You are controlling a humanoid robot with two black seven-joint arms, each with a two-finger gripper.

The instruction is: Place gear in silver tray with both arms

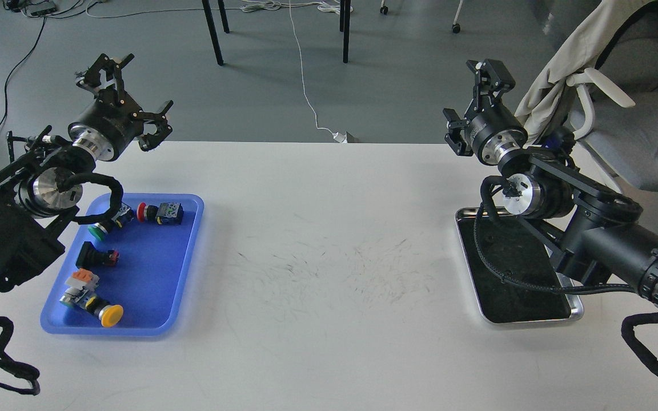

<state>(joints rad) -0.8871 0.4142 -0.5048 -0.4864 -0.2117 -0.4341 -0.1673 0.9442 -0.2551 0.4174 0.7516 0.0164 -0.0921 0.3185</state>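
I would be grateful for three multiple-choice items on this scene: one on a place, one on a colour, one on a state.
1. Where does the silver tray lie?
A. table's right side
B. table's left side
C. the floor

2. What colour is the tray holding the push buttons?
A. red
B. blue
C. green

3. How is the left gripper?
A. shut on a button
B. resting in the tray
C. open, holding nothing

Answers: 1 A, it sits under the right arm. 2 B, its rim and floor are blue. 3 C, its fingers are spread above the table's far edge.
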